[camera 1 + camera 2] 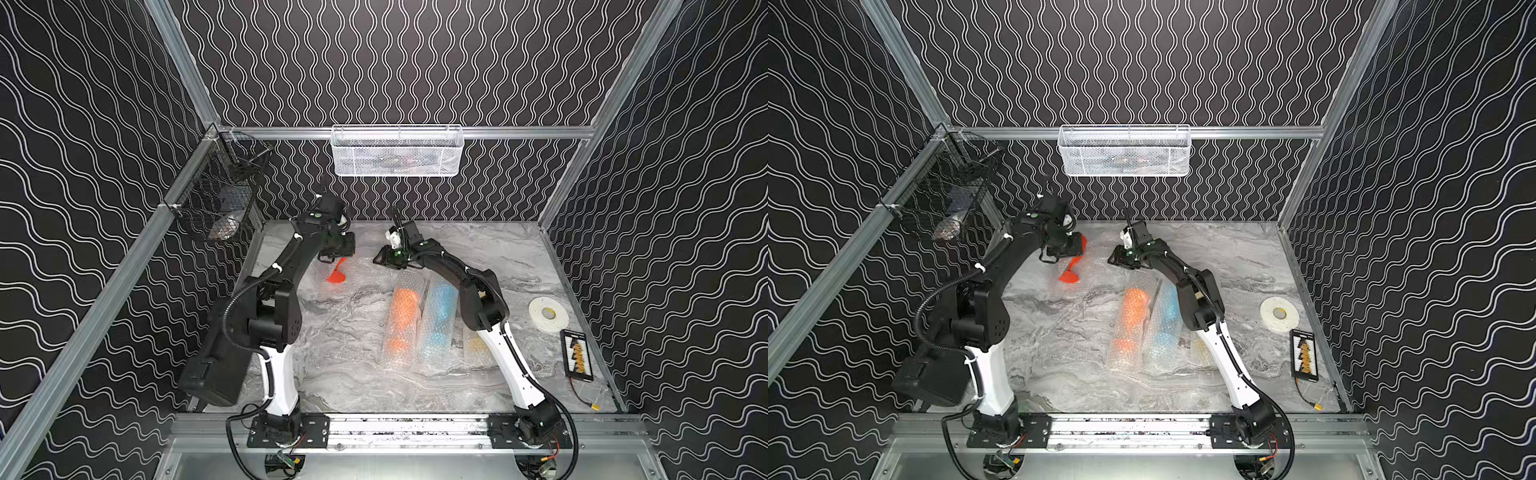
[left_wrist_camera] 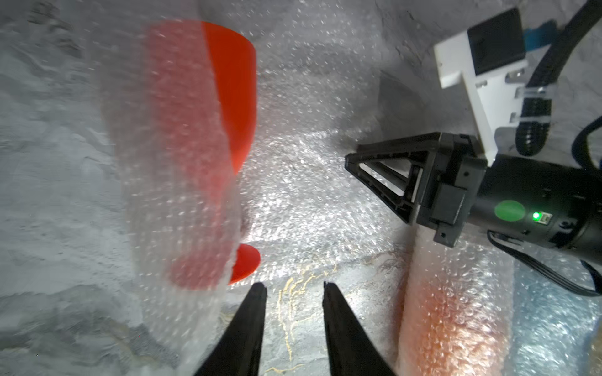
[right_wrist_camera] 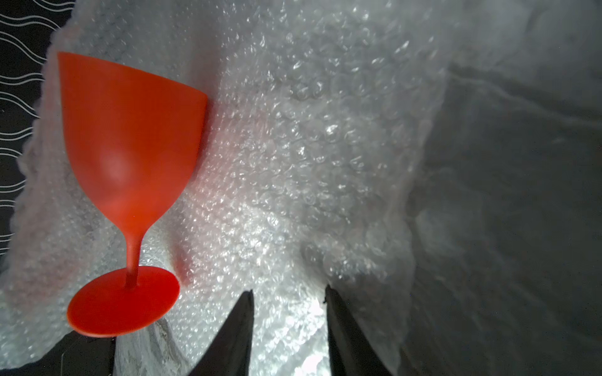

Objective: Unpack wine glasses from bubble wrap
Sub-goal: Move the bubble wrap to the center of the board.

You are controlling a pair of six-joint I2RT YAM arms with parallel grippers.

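A bare red wine glass (image 3: 130, 130) lies on its side on an opened sheet of bubble wrap (image 3: 309, 146) at the back of the table, its foot (image 1: 336, 276) pointing toward the front. A flap of wrap covers one side of it (image 2: 176, 162) in the left wrist view. My left gripper (image 2: 294, 286) hovers just beside the foot, open, with bare marble between its jaws. My right gripper (image 3: 288, 293) stands open over the same sheet, to the right of the glass (image 1: 1069, 274). Orange (image 1: 401, 320), light blue (image 1: 440, 316) and yellow (image 1: 478, 345) glasses lie wrapped in tubes mid-table.
A white mesh basket (image 1: 397, 151) hangs on the back wall and a black wire basket (image 1: 220, 199) on the left rail. A white tape roll (image 1: 548, 313) and a black device with a cable (image 1: 577, 353) lie by the right wall.
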